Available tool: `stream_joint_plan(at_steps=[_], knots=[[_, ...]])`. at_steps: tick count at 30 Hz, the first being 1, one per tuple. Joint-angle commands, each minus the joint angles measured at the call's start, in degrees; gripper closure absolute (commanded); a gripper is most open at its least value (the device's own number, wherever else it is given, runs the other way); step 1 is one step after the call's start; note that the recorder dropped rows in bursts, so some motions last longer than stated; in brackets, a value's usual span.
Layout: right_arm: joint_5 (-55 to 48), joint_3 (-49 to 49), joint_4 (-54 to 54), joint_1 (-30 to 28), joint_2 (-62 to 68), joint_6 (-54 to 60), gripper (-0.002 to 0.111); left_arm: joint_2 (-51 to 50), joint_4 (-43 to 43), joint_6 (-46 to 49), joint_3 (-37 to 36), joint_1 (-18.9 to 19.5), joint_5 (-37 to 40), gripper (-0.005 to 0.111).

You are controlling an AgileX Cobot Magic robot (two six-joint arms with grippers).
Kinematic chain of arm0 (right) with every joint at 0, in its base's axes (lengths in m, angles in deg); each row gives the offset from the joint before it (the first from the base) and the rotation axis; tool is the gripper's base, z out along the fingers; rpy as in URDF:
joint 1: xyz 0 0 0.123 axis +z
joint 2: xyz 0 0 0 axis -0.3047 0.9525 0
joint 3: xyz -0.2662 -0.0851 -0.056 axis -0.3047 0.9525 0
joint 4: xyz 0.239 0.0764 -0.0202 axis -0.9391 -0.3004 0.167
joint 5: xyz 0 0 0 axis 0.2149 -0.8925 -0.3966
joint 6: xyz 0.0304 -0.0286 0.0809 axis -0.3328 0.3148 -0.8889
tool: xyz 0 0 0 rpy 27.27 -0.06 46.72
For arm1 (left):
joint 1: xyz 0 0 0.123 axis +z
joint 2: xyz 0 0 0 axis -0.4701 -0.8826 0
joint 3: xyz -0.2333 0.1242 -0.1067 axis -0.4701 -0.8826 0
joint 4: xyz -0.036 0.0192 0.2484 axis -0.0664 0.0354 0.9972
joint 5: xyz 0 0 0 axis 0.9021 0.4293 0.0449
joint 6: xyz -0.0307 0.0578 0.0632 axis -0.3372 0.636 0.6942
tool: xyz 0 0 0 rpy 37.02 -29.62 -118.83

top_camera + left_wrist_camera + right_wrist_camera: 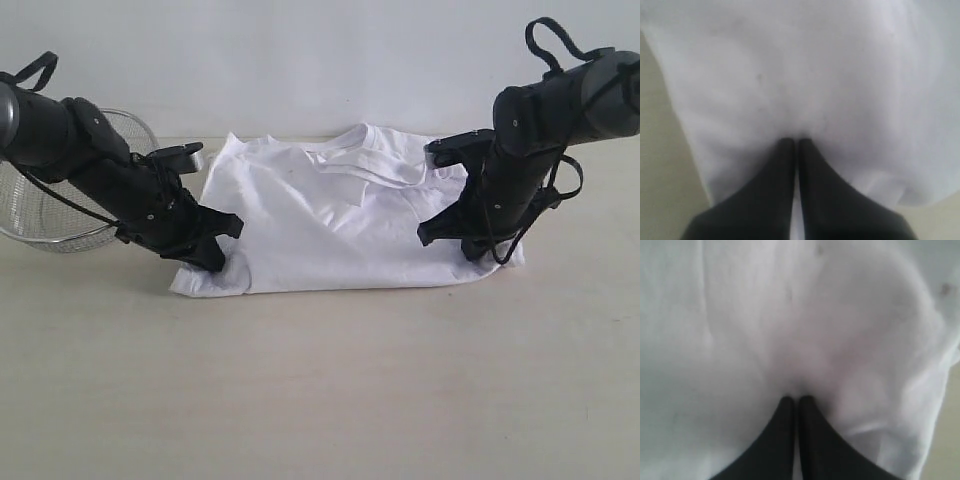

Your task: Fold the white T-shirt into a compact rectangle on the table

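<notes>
While the white T-shirt [340, 220] lies spread on the surface [320, 400] between the left claw [215, 260] and the right claw [462, 245], it looks only partly folded, not yet compact. In the left wrist view, the left claw [794, 142] is closed and seems to pinch cloth at its tips. In the right wrist view, the right claw [793, 400] does likewise. More folds remain.

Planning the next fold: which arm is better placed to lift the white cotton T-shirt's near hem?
Left, marginally: left gripper is shut on the white cotton T-shirt close to its hem; right gripper pinches slightly farther up. The right probably lets go soon.
</notes>
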Motion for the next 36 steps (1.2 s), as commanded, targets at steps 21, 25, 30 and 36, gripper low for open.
stream_joint_plan(at_steps=[21, 25, 30, 36], knots=[[-8.5, 7.0, -1.3, -0.8, -0.3, 2.8, 0.109, -0.6, 5.5, -0.8, -7.2, 0.0, 6.0, 0.102], [-7.1, 11.7, -3.4, 0.9, -0.3, 2.6, 0.109, 2.3, 4.4, 0.8, -14.1, 0.0, 3.9, 0.102], [-6.2, 18.8, -4.7, 3.6, -2.4, 0.9, 0.109, 8.4, 2.0, 1.1, -21.6, -0.3, 1.8, 0.102], [-3.6, 33.0, -5.7, 4.8, -16.3, -2.3, 0.109, 17.3, -0.7, 3.0, -33.3, -2.0, 1.2, 0.102]])
